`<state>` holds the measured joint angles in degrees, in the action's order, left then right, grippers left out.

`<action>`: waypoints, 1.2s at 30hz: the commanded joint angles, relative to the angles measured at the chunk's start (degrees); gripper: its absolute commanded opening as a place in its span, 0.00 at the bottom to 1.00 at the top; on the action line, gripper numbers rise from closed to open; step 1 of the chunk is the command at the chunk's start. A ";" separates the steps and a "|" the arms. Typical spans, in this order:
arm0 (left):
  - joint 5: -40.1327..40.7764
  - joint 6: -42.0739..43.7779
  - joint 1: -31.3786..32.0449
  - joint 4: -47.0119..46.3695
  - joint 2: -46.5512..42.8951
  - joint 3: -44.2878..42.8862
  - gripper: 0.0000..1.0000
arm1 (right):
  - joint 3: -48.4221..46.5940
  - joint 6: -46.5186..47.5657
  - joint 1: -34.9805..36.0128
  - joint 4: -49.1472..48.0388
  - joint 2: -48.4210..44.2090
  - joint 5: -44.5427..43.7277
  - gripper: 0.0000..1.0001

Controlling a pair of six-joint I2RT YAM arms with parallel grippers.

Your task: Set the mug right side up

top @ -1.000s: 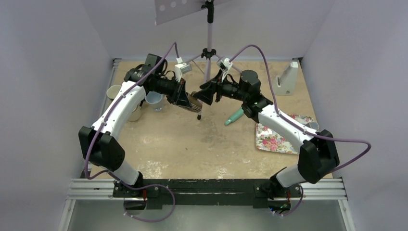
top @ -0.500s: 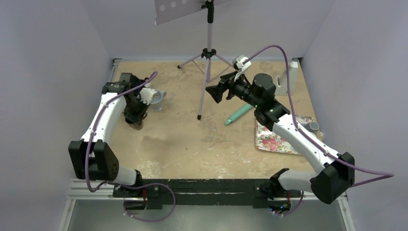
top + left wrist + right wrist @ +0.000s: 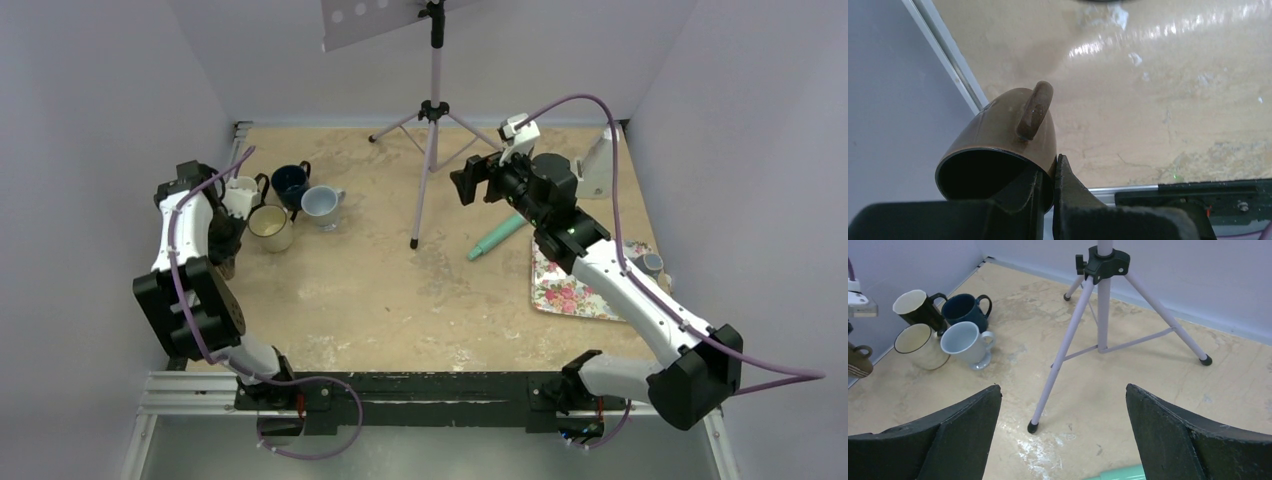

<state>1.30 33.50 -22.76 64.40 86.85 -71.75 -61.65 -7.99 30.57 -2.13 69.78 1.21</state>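
Observation:
My left gripper [image 3: 1048, 170] is shut on the rim of a brown mug [image 3: 998, 130], with one finger inside it and one outside. The mug's dark opening faces the wrist camera and its handle points up in that view. It hangs at the table's left edge, close to the metal rail. In the top view the left gripper [image 3: 224, 258] sits at the far left, in front of the other mugs. The brown mug also shows at the left edge of the right wrist view [image 3: 858, 364]. My right gripper [image 3: 463, 186] is open and empty, raised near the tripod.
Several upright mugs stand at the back left: black-and-white [image 3: 243, 190], dark blue [image 3: 291, 180], light blue [image 3: 321, 204] and cream [image 3: 270, 226]. A tripod stand [image 3: 433, 110] stands at the back centre. A teal tube [image 3: 495, 238] and a floral tray [image 3: 570, 288] lie at the right.
My left arm has swung from the table's centre to the far left edge, carrying the brown mug. My right gripper has drawn back to the right, away from the left one.

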 commanded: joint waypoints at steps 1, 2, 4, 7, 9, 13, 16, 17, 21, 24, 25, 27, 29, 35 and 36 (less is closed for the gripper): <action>-2.46 -0.70 -0.18 -7.70 5.94 -6.54 0.00 | 0.10 1.03 -0.63 -0.94 -2.88 -3.58 0.99; -3.02 -1.50 -0.18 -8.17 7.54 -7.93 0.00 | 0.21 1.00 -0.82 -0.65 -3.26 -4.37 0.99; -3.14 -3.62 -0.18 -8.49 11.08 -11.45 0.00 | 0.97 0.18 -1.29 -0.46 -4.42 -6.72 0.99; -4.27 -4.94 -0.10 -9.64 14.90 -13.01 0.00 | 2.39 -4.45 -3.36 -0.24 -6.81 -10.94 0.99; -5.13 -5.38 0.02 -10.50 16.16 -12.79 0.00 | 2.62 -7.37 -6.41 1.39 -8.00 -11.20 0.99; -7.46 -5.20 0.10 -11.26 17.29 -11.19 0.06 | 2.13 -10.39 -12.16 8.07 -8.43 -12.80 0.99; -7.39 -4.86 0.09 -11.66 17.26 -10.45 0.15 | 0.74 -11.08 -15.95 14.08 -7.03 -14.75 0.99; -7.37 -4.58 0.09 -11.62 17.15 -10.45 0.18 | 0.30 -11.54 -17.42 16.05 -6.45 -15.88 0.99; -6.44 -3.27 0.09 -10.72 15.74 -10.63 0.34 | 0.98 -13.87 -23.17 20.54 -6.06 -20.31 0.99; -6.80 -2.67 0.09 -9.36 14.01 -11.95 0.45 | 3.68 -15.19 -26.95 20.88 -6.89 -22.92 0.99; -6.93 -2.64 0.09 -8.77 13.52 -12.60 0.48 | 4.48 -16.09 -28.28 21.27 -7.02 -24.00 0.99; -6.85 -2.93 0.09 -7.34 12.33 -14.21 0.53 | 5.52 -21.65 -32.67 23.89 -7.20 -28.60 0.99; -7.22 -3.36 0.09 -5.89 11.08 -15.97 0.56 | 6.18 -25.29 -37.04 25.94 -7.27 -30.04 0.99; -10.62 -5.37 1.66 -0.33 7.64 -21.54 0.59 | 7.16 -33.90 -49.58 30.82 -7.31 -30.38 0.97; -11.10 -5.96 2.02 0.31 6.89 -21.88 0.60 | 7.49 -35.38 -51.58 31.44 -7.20 -30.65 0.95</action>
<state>-6.28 29.39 -22.22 60.53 98.30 -89.54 -54.72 -34.65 -15.20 25.69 64.01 -26.11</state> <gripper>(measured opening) 0.583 0.976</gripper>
